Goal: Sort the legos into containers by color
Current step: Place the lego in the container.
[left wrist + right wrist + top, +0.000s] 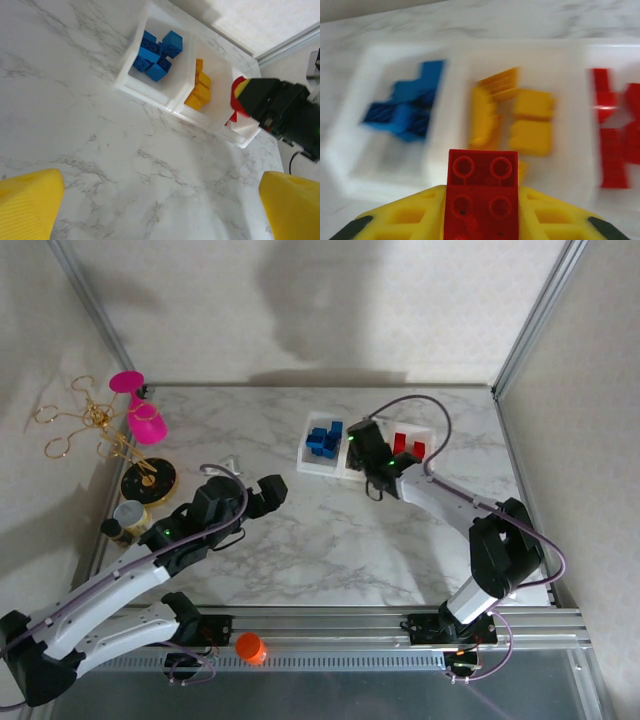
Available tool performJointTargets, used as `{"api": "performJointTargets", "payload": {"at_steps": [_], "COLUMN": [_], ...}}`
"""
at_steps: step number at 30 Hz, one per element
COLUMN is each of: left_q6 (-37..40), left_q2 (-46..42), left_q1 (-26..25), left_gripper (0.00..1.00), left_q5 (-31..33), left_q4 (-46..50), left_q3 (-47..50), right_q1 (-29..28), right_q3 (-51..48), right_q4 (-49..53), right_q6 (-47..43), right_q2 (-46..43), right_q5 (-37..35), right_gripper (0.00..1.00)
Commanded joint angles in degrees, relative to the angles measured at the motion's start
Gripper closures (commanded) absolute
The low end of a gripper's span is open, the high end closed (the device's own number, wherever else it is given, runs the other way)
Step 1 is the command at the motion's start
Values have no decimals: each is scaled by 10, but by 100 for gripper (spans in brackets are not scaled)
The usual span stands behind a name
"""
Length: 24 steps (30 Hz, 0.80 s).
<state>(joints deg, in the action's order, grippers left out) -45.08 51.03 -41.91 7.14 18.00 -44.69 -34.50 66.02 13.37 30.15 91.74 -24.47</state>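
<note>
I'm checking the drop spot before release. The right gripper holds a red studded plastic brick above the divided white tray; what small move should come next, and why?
Probably shift the right gripper sideways toward the end compartment with the red bricks before opening. In the right wrist view the red studded plastic brick sits over the middle compartment, which holds yellow bricks.

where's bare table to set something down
Free: marble table between left arm and right arm, tray to near rail. Crowded: left edge by pink cup and gold stand, and the tray by the right end effector.
</note>
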Motion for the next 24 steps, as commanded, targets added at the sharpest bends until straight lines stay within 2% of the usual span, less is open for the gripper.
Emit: {"api": "performJointTargets", "payload": {"at_steps": [1,6,9,12,15,18,21,24], "left_q6": [30,31,36,41,47,60,90,132], "left_q2": [22,49,53,60,64,62,62,73], "left_q1": [0,0,0,1,1,1,4,23], "left_gripper": [0,0,0,0,0,0,0,1], "left_q5": [-24,-11,2,22,33,53,116,228], "left_q4": [-75,-120,-142,-142,-142,-148,-153,-146], "left_q3": [0,19,34,37,36,38,38,29], "right_q1": [58,132,153,168,172,179,187,197], "right_q3": [-18,-5,4,36,40,31,-12,-72], "right_q4": [-12,-34,-57,-36,-43,-47,-75,-107], "right_q6": [-25,-52,-69,-69,-76,-79,-80,-87], "right_q2": [-15,36,68,95,81,50,2,-49], "right_q5": [-14,5,13,14,16,12,-3,-38], "right_gripper": [67,64,56,48,35,26,4,2]}}
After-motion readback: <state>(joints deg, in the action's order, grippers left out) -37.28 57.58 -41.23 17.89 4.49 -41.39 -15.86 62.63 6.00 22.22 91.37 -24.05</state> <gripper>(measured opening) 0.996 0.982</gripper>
